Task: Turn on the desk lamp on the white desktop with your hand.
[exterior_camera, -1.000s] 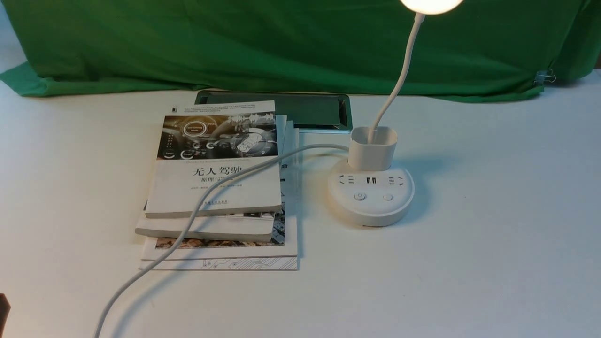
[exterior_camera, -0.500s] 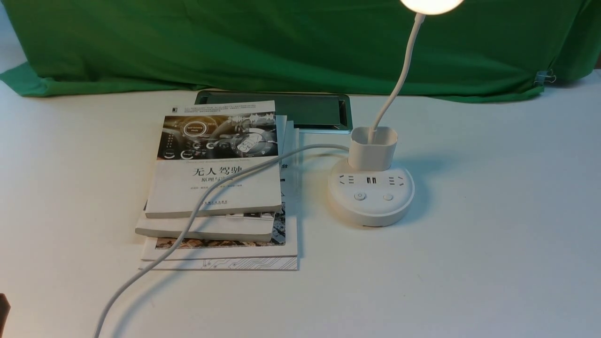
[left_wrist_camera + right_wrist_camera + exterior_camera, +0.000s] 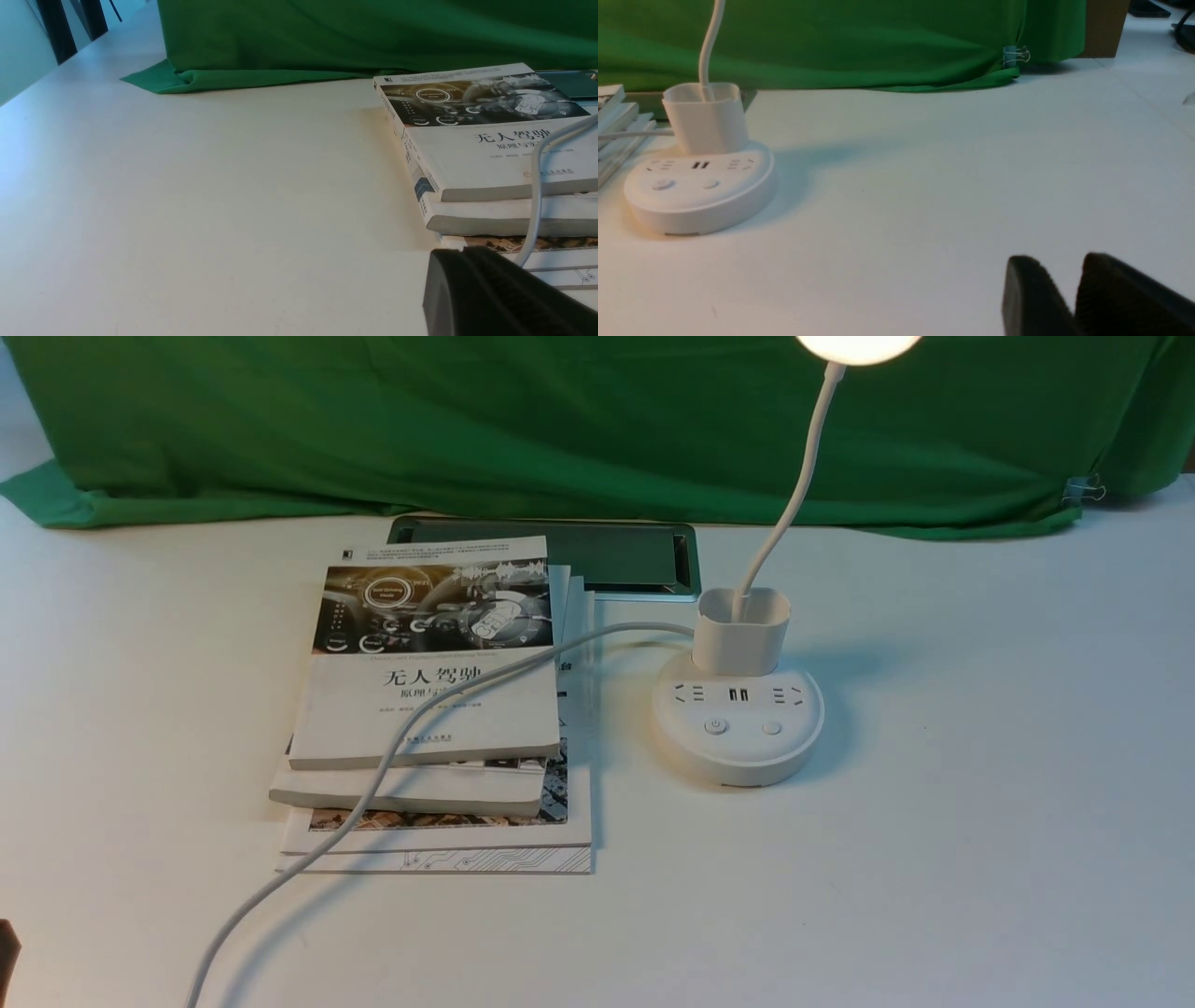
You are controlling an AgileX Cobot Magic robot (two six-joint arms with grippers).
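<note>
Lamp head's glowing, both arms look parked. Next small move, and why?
Probably none beyond holding both arms back: the desk lamp head is lit, so the job looks done. The right gripper sits low over the white desktop, well clear of the base; the left gripper is near the books.

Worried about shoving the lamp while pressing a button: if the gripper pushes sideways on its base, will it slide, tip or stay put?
The desk lamp has a wide, low puck base, so it probably resists tipping. On the smooth white desktop it may slide. Its thin gooseneck would likely sway, and the power cord draped over the books could tug.
</note>
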